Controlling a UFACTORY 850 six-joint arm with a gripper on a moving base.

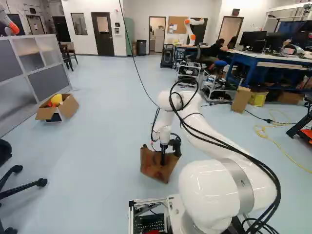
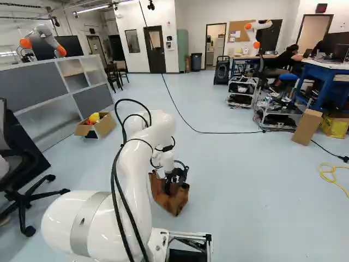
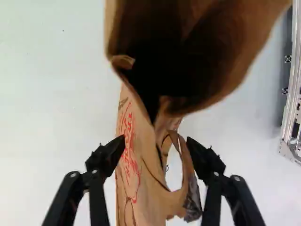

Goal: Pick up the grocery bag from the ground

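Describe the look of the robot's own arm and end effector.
The smooth, rounded white metal-like arm has a silver-grey band around its thick lower section. Several loose black cables loop along its outside. The end effector is black, with two angular, jointed fingers that show small round silvery pivots or screws. I cannot make out its pads' colour.

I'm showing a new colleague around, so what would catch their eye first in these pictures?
Likely the big white arm, rising from the foot of both base views. Next the brown bag at its end effector, its dark open mouth ahead of the widely parted fingers in the wrist view. Then the bright yellow thing in the box, at the left of the left base view.
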